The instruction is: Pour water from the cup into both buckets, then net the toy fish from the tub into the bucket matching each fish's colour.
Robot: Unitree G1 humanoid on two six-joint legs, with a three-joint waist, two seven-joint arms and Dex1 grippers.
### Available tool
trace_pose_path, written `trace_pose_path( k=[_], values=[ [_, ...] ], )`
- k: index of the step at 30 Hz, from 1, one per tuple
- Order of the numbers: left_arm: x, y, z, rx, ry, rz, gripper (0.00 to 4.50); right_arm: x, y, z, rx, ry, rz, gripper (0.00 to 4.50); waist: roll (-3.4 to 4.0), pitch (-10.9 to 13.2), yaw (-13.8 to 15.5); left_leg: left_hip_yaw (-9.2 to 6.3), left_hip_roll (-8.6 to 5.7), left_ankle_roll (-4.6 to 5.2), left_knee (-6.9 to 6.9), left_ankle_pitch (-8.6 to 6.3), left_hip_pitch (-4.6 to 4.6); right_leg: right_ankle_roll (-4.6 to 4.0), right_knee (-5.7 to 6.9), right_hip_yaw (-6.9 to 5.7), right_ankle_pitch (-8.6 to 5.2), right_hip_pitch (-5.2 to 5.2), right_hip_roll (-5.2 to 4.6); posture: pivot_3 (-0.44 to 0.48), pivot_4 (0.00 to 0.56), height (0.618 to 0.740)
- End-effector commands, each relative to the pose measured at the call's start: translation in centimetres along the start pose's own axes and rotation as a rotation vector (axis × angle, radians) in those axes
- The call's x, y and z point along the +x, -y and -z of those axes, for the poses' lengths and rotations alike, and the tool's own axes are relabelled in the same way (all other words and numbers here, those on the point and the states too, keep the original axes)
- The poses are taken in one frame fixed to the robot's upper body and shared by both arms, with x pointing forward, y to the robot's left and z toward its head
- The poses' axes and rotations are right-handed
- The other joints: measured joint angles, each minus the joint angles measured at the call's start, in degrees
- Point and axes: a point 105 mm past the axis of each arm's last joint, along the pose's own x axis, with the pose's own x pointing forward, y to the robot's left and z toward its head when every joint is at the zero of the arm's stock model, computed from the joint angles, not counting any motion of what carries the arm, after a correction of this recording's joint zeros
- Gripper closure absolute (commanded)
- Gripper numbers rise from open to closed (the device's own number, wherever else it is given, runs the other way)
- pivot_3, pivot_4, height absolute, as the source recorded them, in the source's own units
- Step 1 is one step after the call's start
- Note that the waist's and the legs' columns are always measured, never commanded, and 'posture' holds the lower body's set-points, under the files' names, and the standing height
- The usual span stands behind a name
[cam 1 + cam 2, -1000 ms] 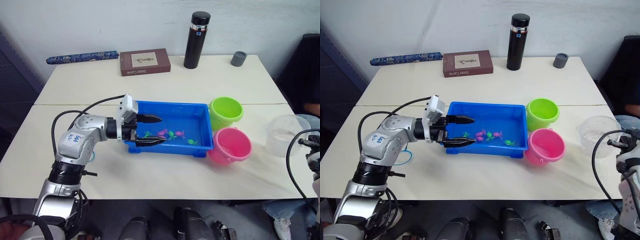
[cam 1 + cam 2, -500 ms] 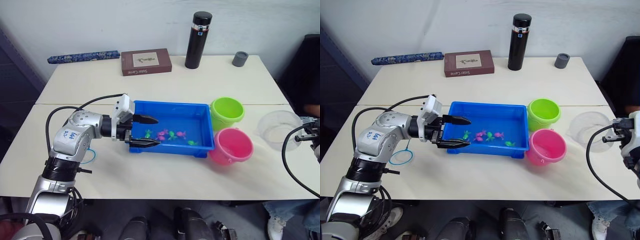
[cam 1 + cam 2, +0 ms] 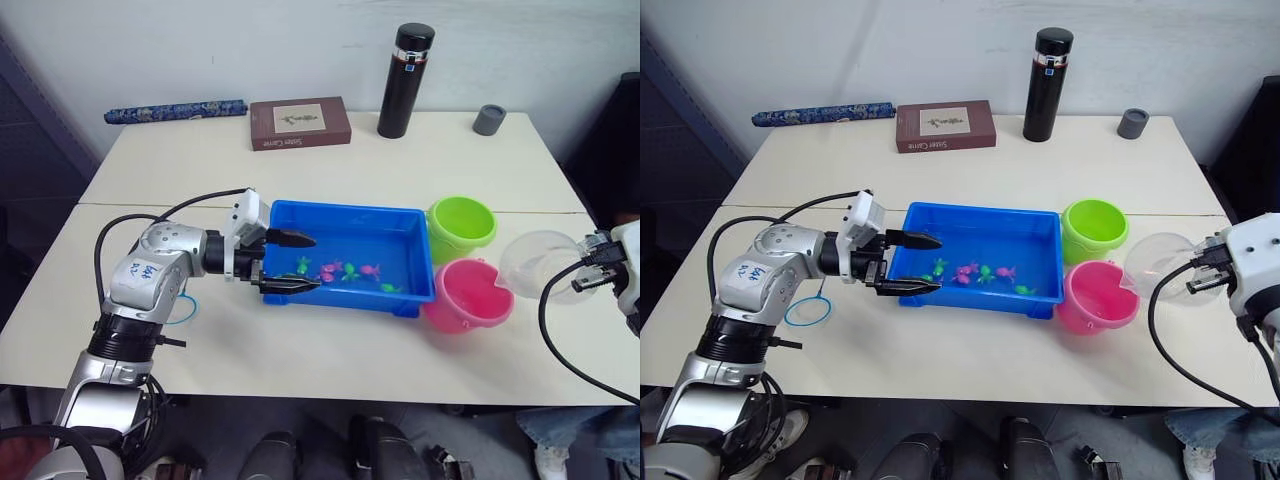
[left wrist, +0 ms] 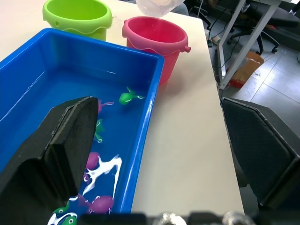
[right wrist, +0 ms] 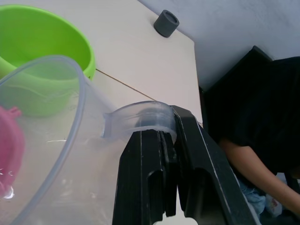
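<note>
We hold the clear, see-through plastic measuring cup (image 3: 1164, 268) by its handle in the right gripper (image 5: 161, 154), whose two black fingers are pressed together on the handle. The cup is tipped, its mouth leaning toward the round pink plastic bucket (image 3: 1097, 297), and it hangs at that bucket's rim on the side away from the shallow bright-blue plastic tub (image 3: 971, 271). The round lime-green plastic bucket (image 3: 1094, 230) stands just behind the pink one, both against the tub's end. So the pour turns on the cup's lip crossing the pink rim, and we judge it is already over it. The right arm is plainly the nearer one.

The left gripper (image 3: 290, 262) hovers at the tub's opposite end, fingers spread apart and empty, one over the water and one at the near wall. The tiny pink and green toy fish (image 3: 974, 272) float in the tub.

Against a second ago, the cup has come in from well beyond the pink bucket and tilted toward it; the left gripper has barely shifted.
</note>
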Motion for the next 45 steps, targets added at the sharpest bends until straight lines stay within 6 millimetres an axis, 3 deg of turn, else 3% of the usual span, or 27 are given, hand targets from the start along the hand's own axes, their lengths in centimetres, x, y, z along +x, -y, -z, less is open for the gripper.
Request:
trace_pose_path(
  k=[1, 45],
  values=[
    [0.3, 0.1, -1.1, 0.053, 0.012, 0.009, 0.00, -0.4, 0.3, -2.0, -0.095, 0.070, 0.030, 4.46, 0.00, 0.00, 0.00, 0.00, 0.00, 0.00, 0.00, 0.00, 0.00, 0.00, 0.00, 0.00, 0.00, 0.00, 0.00, 0.000, 0.150, 0.739],
    [0.6, 0.6, -1.0, 0.050, 0.023, 0.023, 0.00, -0.3, -1.0, -3.7, -0.379, 0.238, 0.111, 4.46, 0.00, 0.00, -0.06, 0.02, -0.05, -0.05, 0.04, 0.03, 0.03, 0.00, 0.14, -0.01, 0.00, 0.00, 0.02, 0.000, 0.150, 0.739]
  ],
)
